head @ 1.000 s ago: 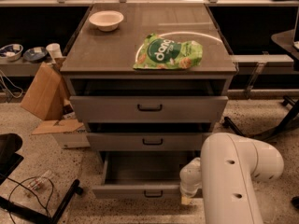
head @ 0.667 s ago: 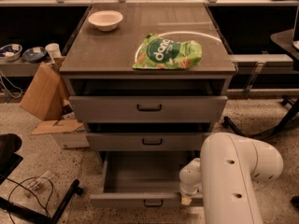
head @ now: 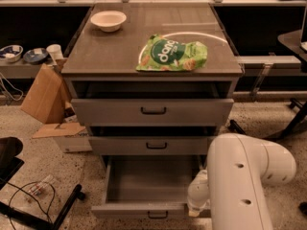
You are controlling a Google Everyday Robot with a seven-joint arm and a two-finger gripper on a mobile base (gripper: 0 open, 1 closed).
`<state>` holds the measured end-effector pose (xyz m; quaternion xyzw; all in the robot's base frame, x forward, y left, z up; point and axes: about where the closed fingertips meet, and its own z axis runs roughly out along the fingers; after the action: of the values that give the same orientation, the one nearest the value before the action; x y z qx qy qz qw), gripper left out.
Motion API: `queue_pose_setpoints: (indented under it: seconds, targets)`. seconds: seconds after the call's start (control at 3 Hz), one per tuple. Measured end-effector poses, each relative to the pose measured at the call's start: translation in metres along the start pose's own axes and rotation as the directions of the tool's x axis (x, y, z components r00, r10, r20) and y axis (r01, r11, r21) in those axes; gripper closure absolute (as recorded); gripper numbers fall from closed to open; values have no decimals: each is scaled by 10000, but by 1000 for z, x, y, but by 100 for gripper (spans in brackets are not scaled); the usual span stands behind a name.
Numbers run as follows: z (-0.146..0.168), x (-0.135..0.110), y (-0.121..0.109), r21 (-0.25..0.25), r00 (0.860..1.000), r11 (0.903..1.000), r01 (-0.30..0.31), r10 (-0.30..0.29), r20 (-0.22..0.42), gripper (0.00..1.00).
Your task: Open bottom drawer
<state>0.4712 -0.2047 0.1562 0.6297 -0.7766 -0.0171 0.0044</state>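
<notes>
- The gripper [head: 196, 209] sits low at the right end of the bottom drawer's front panel. It is mostly hidden behind the robot's own white arm [head: 244, 181], so I cannot tell whether it is clenched or released.
- Only a rounded white wrist piece and a small yellowish tip show, right against the panel's right end.
- The arm's bulky white housing fills the lower right corner, is cut off by the bottom edge, and covers the cabinet's lower right side.
- The bottom drawer [head: 153, 181] is pulled well out, showing its plain grey interior. Its black handle [head: 157, 215] is nearly at the picture's bottom edge.
- Above it are the middle drawer [head: 156, 146] and the top drawer [head: 153, 111], each with a dark gap over its front.
- On the cabinet top [head: 120, 51] lie a green snack bag [head: 172, 54] and a white bowl [head: 108, 20], well apart.
</notes>
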Motion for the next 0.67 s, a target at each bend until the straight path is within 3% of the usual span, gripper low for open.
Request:
queue_pose_setpoints:
  seconds: [0.67]
  targets:
    - [5, 5, 20, -143, 9996, 9995, -292, 292, -5, 100]
